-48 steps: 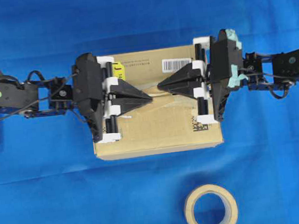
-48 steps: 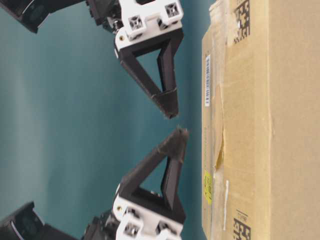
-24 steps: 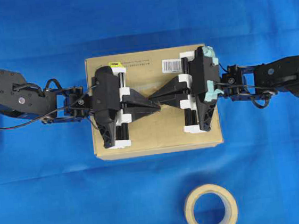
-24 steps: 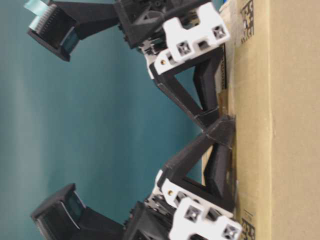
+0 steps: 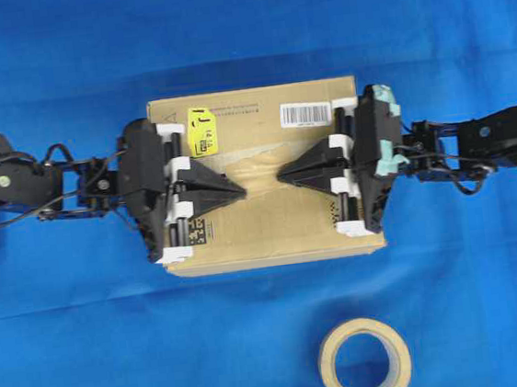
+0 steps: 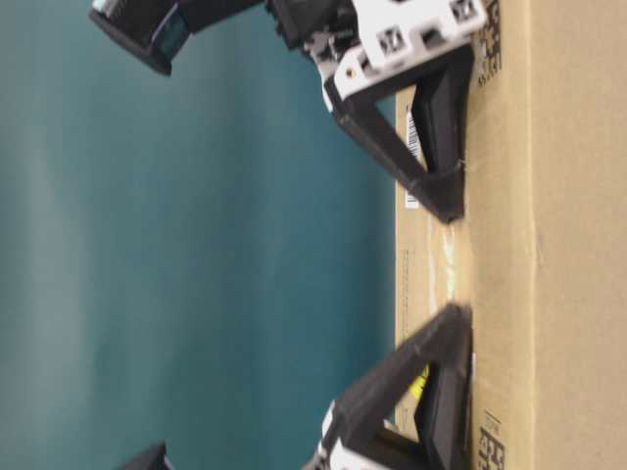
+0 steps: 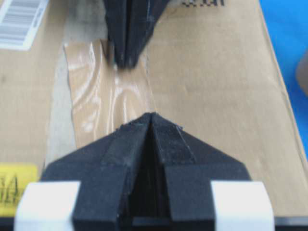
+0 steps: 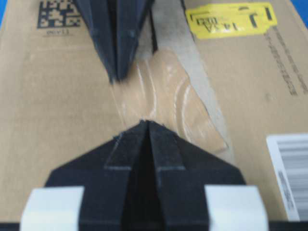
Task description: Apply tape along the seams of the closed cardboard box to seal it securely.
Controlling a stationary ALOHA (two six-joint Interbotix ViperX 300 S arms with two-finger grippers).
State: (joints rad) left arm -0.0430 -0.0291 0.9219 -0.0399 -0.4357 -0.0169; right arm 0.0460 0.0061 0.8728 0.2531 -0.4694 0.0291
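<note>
Pressing the tape down looks like the step in hand: the left gripper (image 5: 240, 189) and the right gripper (image 5: 281, 174) both have their jaws closed to a point, holding nothing, and each point rests on the top of the cardboard box (image 5: 271, 224), facing the other across a short gap. Between them lies the tape (image 7: 108, 91), a short glossy tan strip laid over the seam (image 8: 155, 36) near the middle of the box top, its face rippled and wrinkled rather than flat. In the table-level view both tips appear to touch the box top. The box sits in the middle of the blue surface (image 5: 89, 341), yellow sticker (image 5: 202, 128) and barcode label (image 5: 306, 113) along its far edge, and the roll of tape (image 5: 364, 360) lies flat well apart from it, toward the near edge. Judging by the wrinkles and by how much of the seam shows bare beyond the strip, the next move calls for firm downward pressure while the closed tips slide outward along the seam to smooth the strip, then more tape from the roll for the uncovered lengths.
</note>
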